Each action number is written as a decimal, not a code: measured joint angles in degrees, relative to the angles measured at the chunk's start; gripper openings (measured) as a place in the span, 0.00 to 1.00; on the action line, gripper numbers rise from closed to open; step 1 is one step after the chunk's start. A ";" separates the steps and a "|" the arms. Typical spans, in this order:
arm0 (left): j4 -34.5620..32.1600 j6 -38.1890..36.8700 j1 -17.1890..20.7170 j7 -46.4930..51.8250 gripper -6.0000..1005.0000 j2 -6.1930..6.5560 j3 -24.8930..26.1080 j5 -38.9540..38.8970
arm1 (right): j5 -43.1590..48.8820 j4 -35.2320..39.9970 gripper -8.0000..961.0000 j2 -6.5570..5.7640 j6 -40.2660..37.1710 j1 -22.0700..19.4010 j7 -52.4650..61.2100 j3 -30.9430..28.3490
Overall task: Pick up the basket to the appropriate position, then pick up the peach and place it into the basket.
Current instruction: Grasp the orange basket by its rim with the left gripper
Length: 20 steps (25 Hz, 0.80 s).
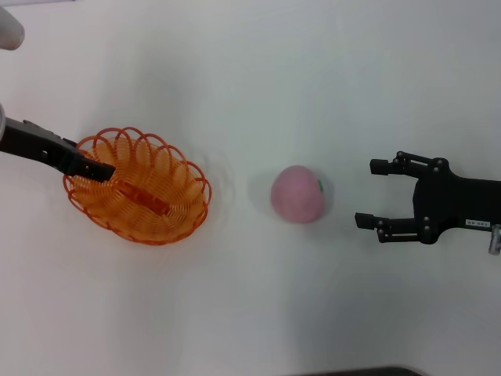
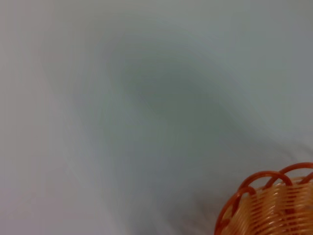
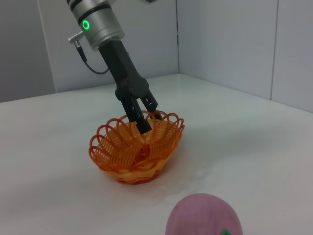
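Note:
The orange basket [image 1: 168,221] sits on the white table at the left. It also shows in the left wrist view [image 2: 274,205] and the right wrist view [image 3: 128,164]. My left gripper [image 1: 98,170] straddles the basket's left rim, one finger inside and one outside, open; the right wrist view shows it too [image 3: 146,116]. The pink peach [image 1: 298,193] lies on the table to the right of the basket, apart from it, and also shows in the right wrist view [image 3: 203,215]. My right gripper [image 1: 368,193] is open and empty, just right of the peach.
The white table [image 1: 258,86] spreads all around. In the right wrist view, grey walls [image 3: 234,44] stand behind the table's far edges. A dark edge [image 1: 352,371] shows at the table's near side.

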<state>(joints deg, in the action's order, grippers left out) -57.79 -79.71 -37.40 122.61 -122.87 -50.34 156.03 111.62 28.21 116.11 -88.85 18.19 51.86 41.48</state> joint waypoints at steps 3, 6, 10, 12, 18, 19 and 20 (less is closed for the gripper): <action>0.02 0.00 -0.05 0.03 0.78 0.00 -0.01 0.05 | 0.00 0.00 0.96 0.00 0.00 0.00 0.00 0.00; 0.04 0.00 -0.21 0.17 0.77 0.00 -0.06 0.13 | 0.00 0.00 0.96 0.00 0.00 0.00 0.00 0.00; -0.01 -0.08 -0.37 0.22 0.77 0.00 -0.20 0.70 | 0.00 0.00 0.96 0.00 0.00 0.00 0.00 0.00; -0.02 -0.23 -0.40 0.23 0.77 -0.01 -0.43 0.95 | 0.00 0.00 0.96 0.00 0.00 0.00 0.00 0.00; -0.49 -0.02 -0.52 0.25 0.53 -0.64 -0.82 1.30 | 0.00 0.00 0.96 -0.06 -0.01 0.00 0.00 0.00; -0.55 -0.01 -0.55 0.26 0.49 -0.71 -0.82 1.30 | 0.00 0.00 0.96 -0.07 -0.01 0.00 0.00 0.00; -0.63 0.01 -0.59 0.26 0.45 -0.74 -0.80 1.30 | 0.00 0.00 0.96 -0.07 -0.01 0.00 0.00 -0.04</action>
<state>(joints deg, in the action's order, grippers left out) -58.41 -79.70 -37.99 122.87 -123.61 -51.14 157.33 111.62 28.21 116.03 -88.86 18.19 51.86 41.44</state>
